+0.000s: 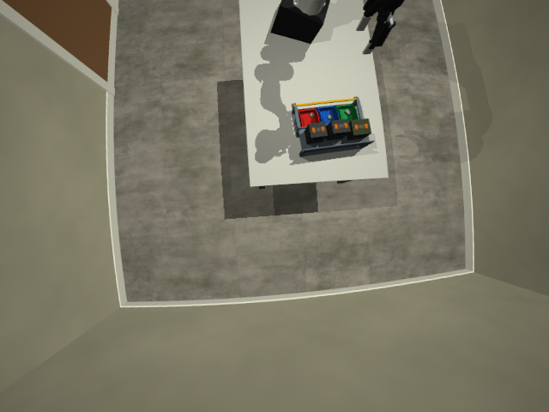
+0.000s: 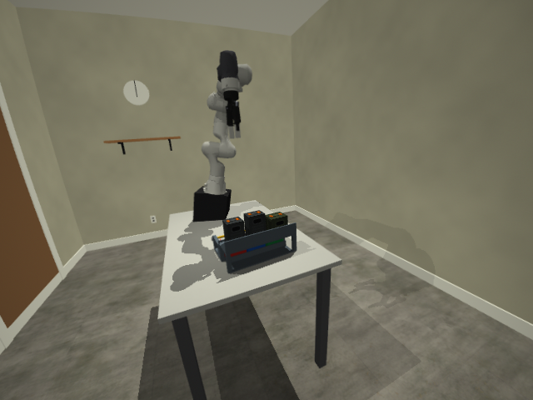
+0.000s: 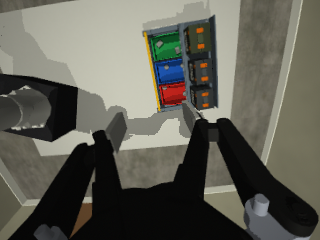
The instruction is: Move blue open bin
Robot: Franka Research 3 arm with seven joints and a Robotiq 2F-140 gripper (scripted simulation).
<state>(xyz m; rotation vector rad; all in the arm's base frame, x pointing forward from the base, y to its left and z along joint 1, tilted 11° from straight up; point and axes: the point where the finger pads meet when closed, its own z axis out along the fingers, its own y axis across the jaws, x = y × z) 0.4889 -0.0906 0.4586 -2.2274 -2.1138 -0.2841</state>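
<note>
The blue open bin (image 1: 325, 113) (image 3: 169, 74) sits in the middle of the lower row on the grey shelf (image 1: 360, 108) (image 2: 262, 237) (image 3: 216, 65), with small grey parts inside. The red bin (image 1: 305, 117) (image 3: 172, 96) and the green bin (image 1: 352, 116) (image 3: 167, 50) sit on either side of it, also with parts inside. In the exterior view the shelf's back partly hides the bins. My gripper (image 1: 364, 36) (image 2: 235, 132) (image 3: 153, 115) is partly open and empty, high above the table (image 1: 274, 172) (image 2: 193, 299) (image 3: 115, 40) and away from the shelf.
Three dark boxes with orange marks stand behind the bins: one (image 1: 316, 130) (image 2: 233, 228) behind red, one (image 1: 340, 127) (image 2: 255, 222) behind blue, one (image 1: 361, 128) (image 2: 277, 221) behind green. A yellow bar (image 1: 325, 102) (image 3: 151, 70) runs along the shelf's front. The black robot base (image 1: 296, 27) (image 2: 211, 207) (image 3: 65, 110) stands on the table.
</note>
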